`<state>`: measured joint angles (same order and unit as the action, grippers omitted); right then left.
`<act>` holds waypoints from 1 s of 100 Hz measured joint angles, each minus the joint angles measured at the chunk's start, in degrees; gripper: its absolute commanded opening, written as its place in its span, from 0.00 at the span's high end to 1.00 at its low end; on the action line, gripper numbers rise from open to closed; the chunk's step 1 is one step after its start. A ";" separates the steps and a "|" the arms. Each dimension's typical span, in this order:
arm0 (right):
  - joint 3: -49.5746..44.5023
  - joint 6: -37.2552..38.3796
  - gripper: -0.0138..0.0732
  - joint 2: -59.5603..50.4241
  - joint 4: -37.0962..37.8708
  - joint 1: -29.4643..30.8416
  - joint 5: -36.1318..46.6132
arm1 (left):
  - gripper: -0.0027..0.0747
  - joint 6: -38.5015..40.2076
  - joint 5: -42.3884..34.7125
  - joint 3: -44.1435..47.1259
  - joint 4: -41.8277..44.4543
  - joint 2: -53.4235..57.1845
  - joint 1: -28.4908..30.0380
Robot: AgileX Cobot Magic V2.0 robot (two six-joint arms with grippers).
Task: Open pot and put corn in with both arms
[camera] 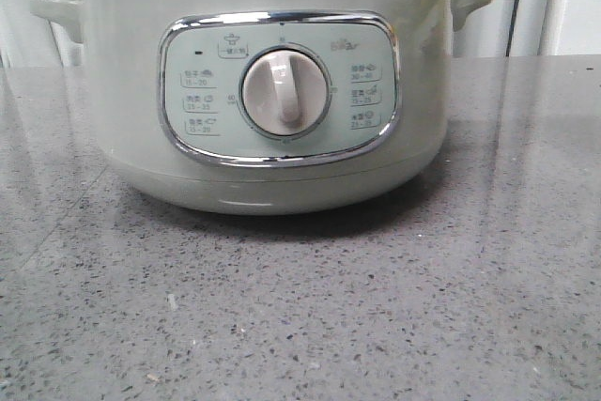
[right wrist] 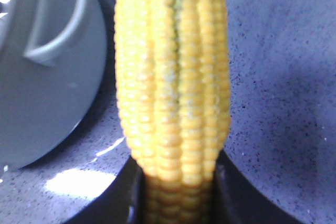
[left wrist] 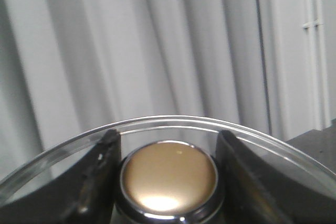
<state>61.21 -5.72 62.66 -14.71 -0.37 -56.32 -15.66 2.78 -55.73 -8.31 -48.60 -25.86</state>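
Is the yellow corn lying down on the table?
No, the corn is up off the grey table, pinched between the right gripper fingers beside the pot.

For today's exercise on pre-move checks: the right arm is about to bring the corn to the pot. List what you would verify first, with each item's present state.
1. Lid off the pot: ok; the front view shows a bare steel rim.
2. Lid secured by the left gripper: ok; its jaws flank the gold knob.
3. Corn held by the right gripper: ok; the cob sits between the jaws.
4. Corn over the opening: not ok; it hangs above the counter, beside the pot.
5. Pot interior free: cannot tell; no view looks inside.
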 measured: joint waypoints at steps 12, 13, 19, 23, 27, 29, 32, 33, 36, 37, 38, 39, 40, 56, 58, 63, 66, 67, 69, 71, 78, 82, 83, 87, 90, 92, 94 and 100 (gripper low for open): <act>1.96 0.00 0.91 -1.49 0.13 -0.23 -2.79 | 0.99 0.00 2.39 4.61 0.00 4.85 6.32; 2.31 0.00 0.91 -1.56 0.13 -0.35 -2.95 | 0.99 0.00 2.50 4.96 0.00 5.13 6.66; 3.78 0.00 0.91 -1.56 0.38 -1.03 -3.62 | 0.99 -0.04 2.89 8.05 0.00 7.40 9.46; 4.88 0.00 0.91 -1.56 0.38 -1.80 -3.88 | 0.99 -0.04 2.89 9.82 0.00 8.57 11.06; 6.09 -0.08 0.91 -1.56 0.38 -2.83 -3.94 | 0.99 -0.14 2.99 11.99 0.00 9.86 12.13; 6.75 -0.08 0.91 -1.56 0.38 -3.44 -3.94 | 0.99 -0.14 2.99 13.07 0.00 10.45 12.65; 7.65 -0.08 0.91 -1.56 0.38 -4.31 -3.99 | 0.99 -0.14 2.99 14.53 0.00 11.16 13.22; 7.89 -0.08 0.91 -1.41 0.38 -4.55 -3.99 | 0.99 -0.14 3.10 15.27 -0.11 11.47 13.44; 9.09 -0.08 0.91 -1.19 0.26 -5.79 -4.08 | 0.99 -0.14 3.10 16.76 -0.11 12.07 13.70; 9.33 -0.08 0.91 -1.20 0.26 -6.05 -4.08 | 0.99 -0.14 3.10 17.13 -0.11 12.19 13.90; 9.57 -0.08 0.91 -1.07 0.26 -6.58 -4.08 | 0.99 -0.14 3.10 17.87 -0.11 12.33 13.87; 10.06 -0.08 0.91 -0.93 0.16 -6.86 -4.08 | 0.99 -0.14 3.10 18.22 -0.11 12.51 13.99; 10.30 -0.08 0.91 -0.75 0.18 -7.12 -4.08 | 0.99 -0.14 3.10 18.98 -0.27 12.71 14.01; 15.54 -0.08 0.91 2.56 -0.18 -13.20 -4.08 | 0.99 -0.26 0.41 26.65 -2.75 13.41 14.23; 16.17 -0.08 0.91 2.92 -0.30 -13.94 -4.08 | 0.99 -0.26 0.04 27.59 -2.91 13.41 14.23; 17.67 -0.08 0.91 4.41 -0.30 -15.55 -4.13 | 0.99 -0.26 -1.45 29.55 -3.55 13.41 14.23; 18.53 -0.08 0.91 5.18 -0.30 -16.59 -4.13 | 0.99 -0.26 -2.10 30.76 -3.66 13.41 14.23; 18.95 -0.08 0.91 5.37 -0.30 -16.79 -4.13 | 0.99 -0.26 -2.25 30.98 -3.66 13.41 14.23; 19.55 -0.08 0.91 5.95 -0.40 -17.35 -4.13 | 0.99 -0.26 -2.78 31.58 -3.79 13.41 14.23; 20.15 -0.08 0.91 6.71 -0.40 -18.09 -4.13 | 0.99 -0.26 -3.11 32.12 -3.79 13.41 14.23; 21.94 -0.08 0.91 8.37 -0.52 -19.57 -4.13 | 0.99 -0.26 -4.20 33.59 -3.92 13.41 14.23; 22.69 -0.08 0.91 9.39 -0.61 -20.48 -4.13 | 0.99 -0.26 -4.64 34.29 -3.92 13.18 14.23; 22.94 -0.08 0.91 9.54 -0.61 -20.63 -4.00 | 0.99 -0.26 -4.81 34.40 -4.02 13.16 14.23; 23.42 -0.08 0.91 10.50 -0.65 -21.46 -3.72 | 0.99 -0.26 -5.55 34.97 -4.17 12.60 14.23; 23.89 -0.12 0.91 11.15 -0.65 -21.96 -3.41 | 0.99 -0.26 -6.10 35.52 -4.33 12.08 14.23; 24.04 -0.12 0.91 11.63 -0.65 -22.33 -3.25 | 0.99 -0.26 -6.61 35.86 -4.64 11.62 14.23; 24.01 -0.12 0.91 12.16 -0.65 -22.68 -2.96 | 0.99 -0.26 -7.19 36.18 -4.91 11.06 14.23; 24.33 -0.12 0.91 13.83 -0.74 -23.43 -2.45 | 0.99 -0.26 -8.91 36.94 -5.54 9.10 14.11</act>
<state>85.54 -5.84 76.49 -15.45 -23.80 -58.77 -15.92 -6.13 -18.80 -13.85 -39.49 -11.75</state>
